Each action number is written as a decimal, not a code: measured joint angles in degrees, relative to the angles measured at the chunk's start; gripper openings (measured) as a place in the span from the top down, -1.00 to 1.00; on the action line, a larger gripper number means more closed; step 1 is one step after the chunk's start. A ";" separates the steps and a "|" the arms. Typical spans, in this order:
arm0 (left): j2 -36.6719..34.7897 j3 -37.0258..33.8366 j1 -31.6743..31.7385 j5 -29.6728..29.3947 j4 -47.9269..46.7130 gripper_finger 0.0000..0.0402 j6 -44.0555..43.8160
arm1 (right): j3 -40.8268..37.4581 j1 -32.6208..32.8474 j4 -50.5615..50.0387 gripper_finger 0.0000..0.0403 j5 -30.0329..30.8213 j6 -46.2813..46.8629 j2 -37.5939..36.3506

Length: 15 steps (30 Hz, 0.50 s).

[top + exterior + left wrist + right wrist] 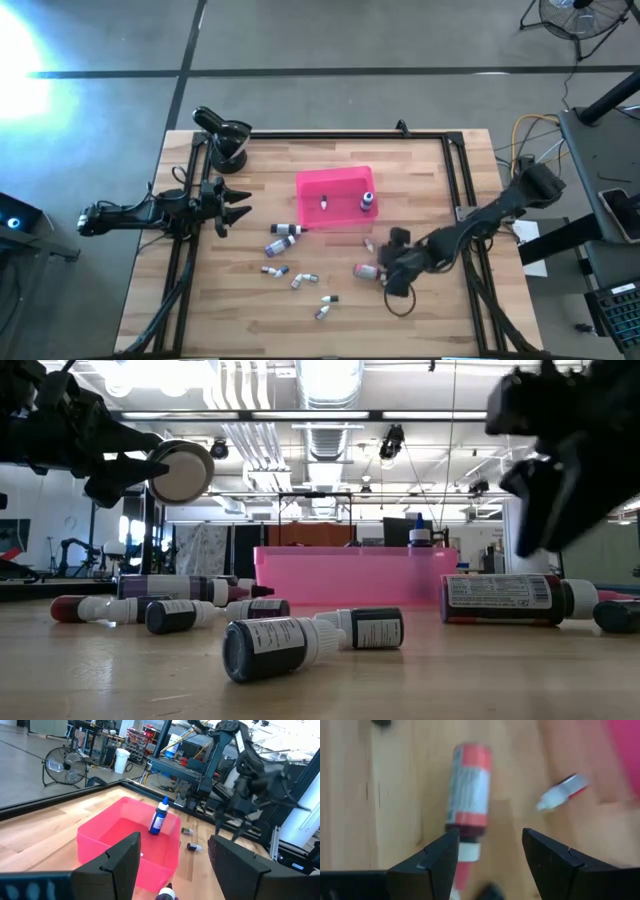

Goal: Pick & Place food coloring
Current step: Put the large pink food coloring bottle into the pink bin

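Lying just ahead of the spread right end effector [489,865], a red food coloring bottle [468,787].

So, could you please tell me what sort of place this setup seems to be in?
Probably a robotics lab or workshop in an industrial hall. Exposed ceiling ducts and strip lighting run overhead, a floor fan stands on the concrete floor, and the wooden table holding the pink tray sits among equipment racks.

Grey concrete floor [330,40], a standing fan [62,765], bright ceiling lights [330,375] overhead
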 joint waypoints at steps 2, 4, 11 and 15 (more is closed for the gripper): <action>0.00 0.00 0.01 0.00 0.01 -0.04 -0.01 | 0.04 1.28 -0.06 -0.05 0.00 2.51 2.21; -0.02 0.00 0.01 0.00 0.01 -0.04 -0.01 | 0.63 2.11 0.13 -0.05 0.04 5.44 4.19; 0.07 0.00 0.02 0.02 0.01 -0.04 -1.28 | 2.49 4.67 0.29 -0.05 0.04 6.99 8.87; 0.11 0.00 0.01 0.01 0.01 -0.04 -1.36 | 3.73 4.91 0.40 -0.05 0.92 6.96 10.32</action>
